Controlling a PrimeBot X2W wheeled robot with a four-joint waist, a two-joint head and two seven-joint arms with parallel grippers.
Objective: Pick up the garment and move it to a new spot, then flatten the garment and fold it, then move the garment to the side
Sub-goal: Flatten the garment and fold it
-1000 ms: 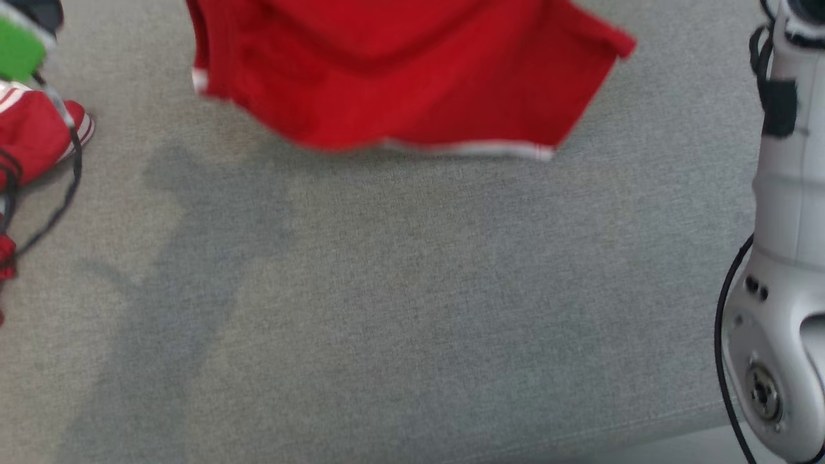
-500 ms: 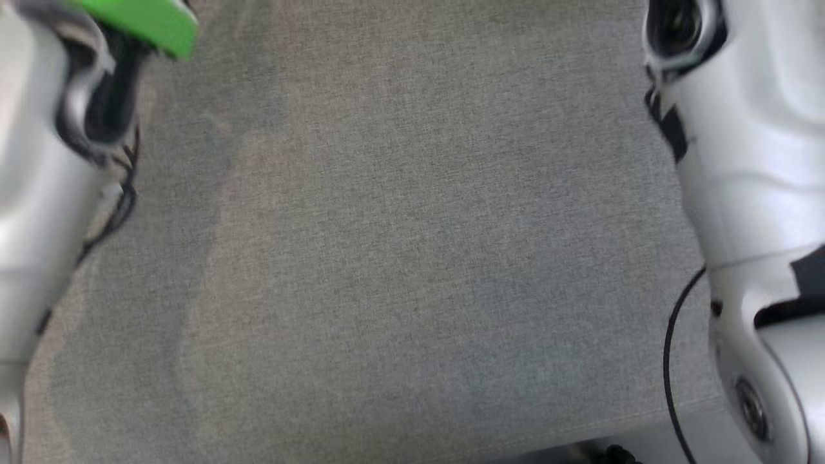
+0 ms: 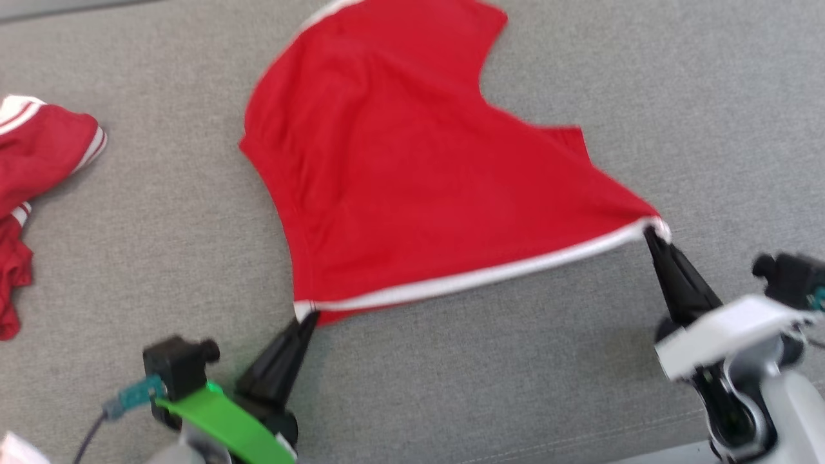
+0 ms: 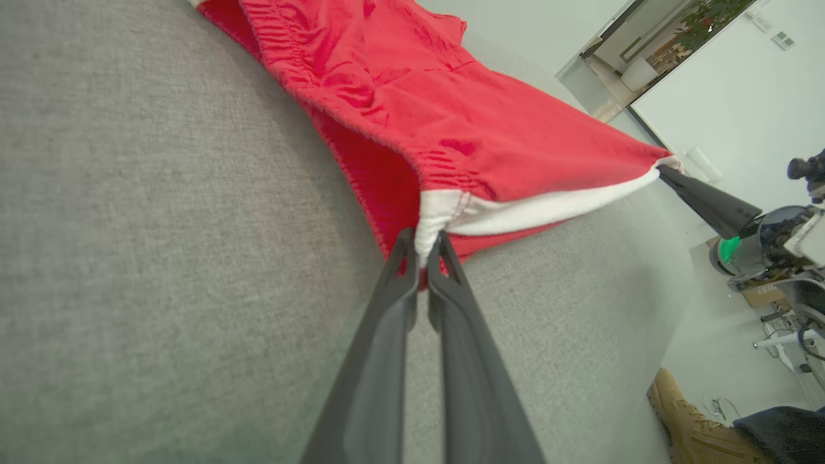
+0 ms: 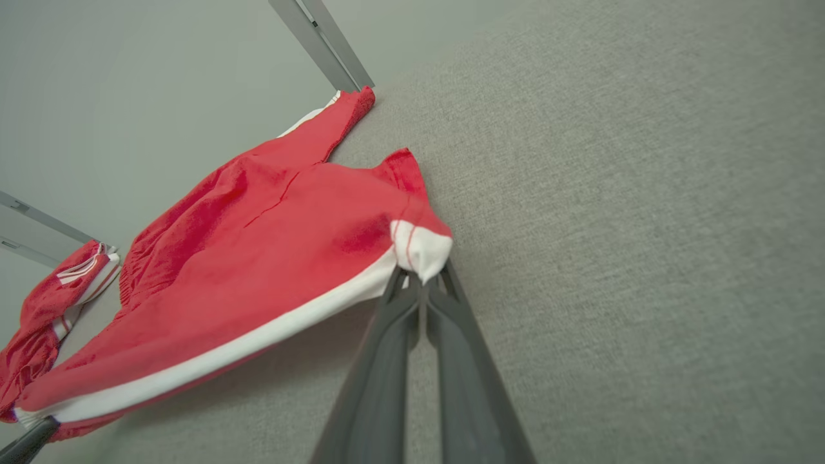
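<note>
Whereas half a sec ago we saw just pale forearms over grey cloth, our arms have swung down & the garment [image 3: 412, 174] lies spread mid-scene on the grey surface [image 3: 515, 386]. Our left gripper [image 3: 309, 317] pinches its near-left hem corner, right gripper [image 3: 650, 233] the near-right one, hem taut btwn them, fingers low, pointing far. Another red piece [image 3: 38, 154] lies left.

A garment [image 3: 412, 180] lies spread across the middle of the surface [image 3: 483, 386]. Its near edge runs from the left tool [image 3: 309, 317] to the right tool [image 3: 650, 232]. A second garment [image 3: 38, 148] lies well left.
</note>
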